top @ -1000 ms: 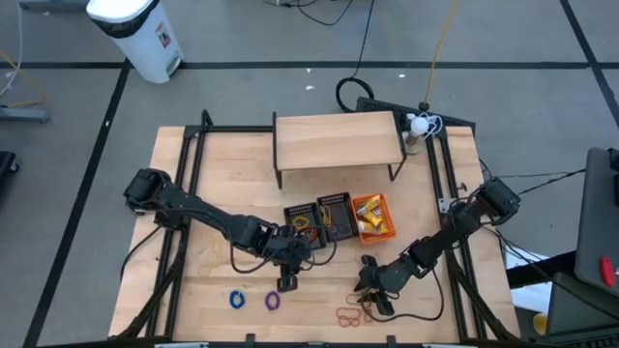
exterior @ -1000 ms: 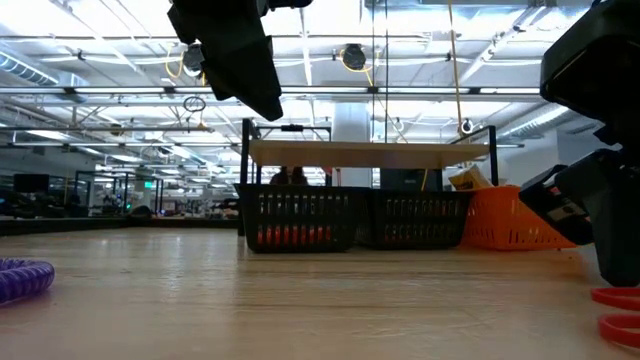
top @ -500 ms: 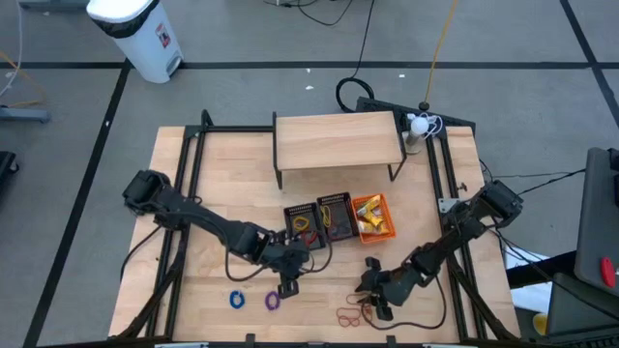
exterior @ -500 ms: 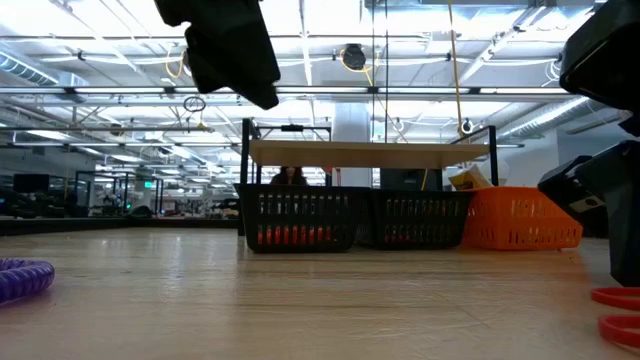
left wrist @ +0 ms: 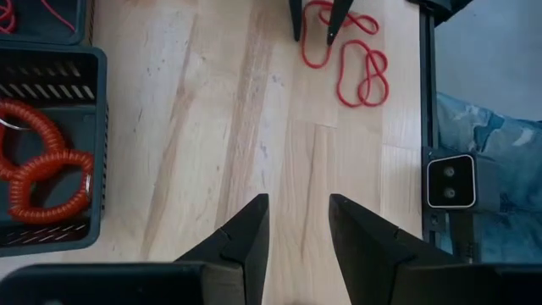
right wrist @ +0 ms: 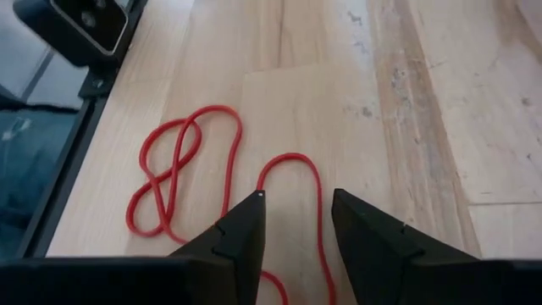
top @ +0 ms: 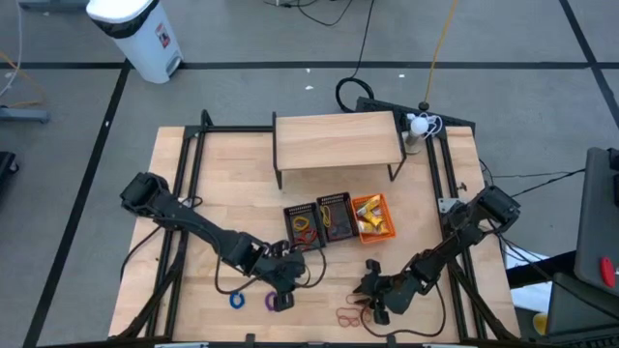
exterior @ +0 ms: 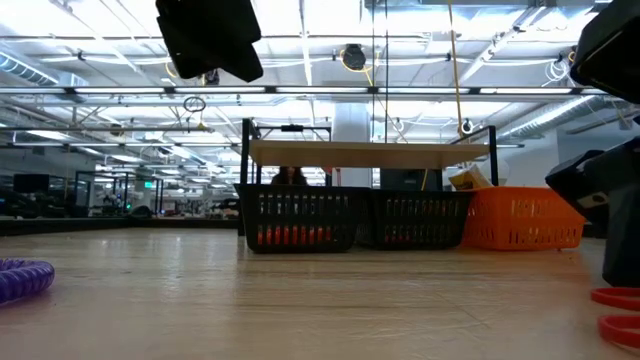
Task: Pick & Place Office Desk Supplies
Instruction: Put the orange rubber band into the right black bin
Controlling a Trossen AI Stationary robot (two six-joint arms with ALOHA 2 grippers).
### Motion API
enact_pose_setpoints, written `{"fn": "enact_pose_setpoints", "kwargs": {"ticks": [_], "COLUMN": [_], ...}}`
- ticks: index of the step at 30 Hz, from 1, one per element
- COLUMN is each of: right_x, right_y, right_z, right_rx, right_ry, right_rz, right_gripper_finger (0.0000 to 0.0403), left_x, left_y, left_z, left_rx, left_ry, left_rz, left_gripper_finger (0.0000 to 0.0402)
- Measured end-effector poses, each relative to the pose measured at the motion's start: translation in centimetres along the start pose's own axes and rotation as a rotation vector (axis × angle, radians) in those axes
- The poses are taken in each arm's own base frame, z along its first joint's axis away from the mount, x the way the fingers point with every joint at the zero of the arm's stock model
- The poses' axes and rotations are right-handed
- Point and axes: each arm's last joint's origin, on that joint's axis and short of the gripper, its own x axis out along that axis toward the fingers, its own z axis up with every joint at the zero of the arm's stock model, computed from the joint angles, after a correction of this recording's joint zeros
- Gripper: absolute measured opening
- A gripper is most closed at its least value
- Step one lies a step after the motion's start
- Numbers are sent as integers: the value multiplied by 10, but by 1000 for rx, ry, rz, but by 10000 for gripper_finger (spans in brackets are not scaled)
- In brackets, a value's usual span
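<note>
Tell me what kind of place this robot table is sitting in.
Probably a large lab or industrial workshop: the low view shows exposed ceiling trusses with strip lights, and the high view shows grey floor marked with black tape lines.

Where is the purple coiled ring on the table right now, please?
In the high view the purple coiled ring lies near the table's front edge, left of centre, beside the blue ring and just left of the left gripper.

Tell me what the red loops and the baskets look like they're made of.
Red loops: probably rubber, matte; thin and limp, lying in twisted figure-eights on the table. Black baskets and orange basket: seemingly moulded plastic, with slotted walls and even colour.
</note>
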Motion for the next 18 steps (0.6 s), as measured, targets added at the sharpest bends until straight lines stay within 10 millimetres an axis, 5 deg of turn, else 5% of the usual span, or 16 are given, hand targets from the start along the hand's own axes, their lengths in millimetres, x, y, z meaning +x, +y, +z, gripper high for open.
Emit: {"fn": "enact_pose_setpoints", "kwargs": {"ticks": [6, 18], "right_x": [1, 1], "right_y": [0, -3], "right_z": [2, 0], "right_rx": [8, 28], "right_ry": [-37, -16], "right_rz": [-15, -47], "right_gripper_finger": [112, 6], "left_x": [0, 0], "left_y": [0, 0], "left_z": [1, 1], "left_rx": [-1, -1], "left_ry": [-3, -3], "left_rz": [0, 0], "left_gripper_finger": [124, 124]}}
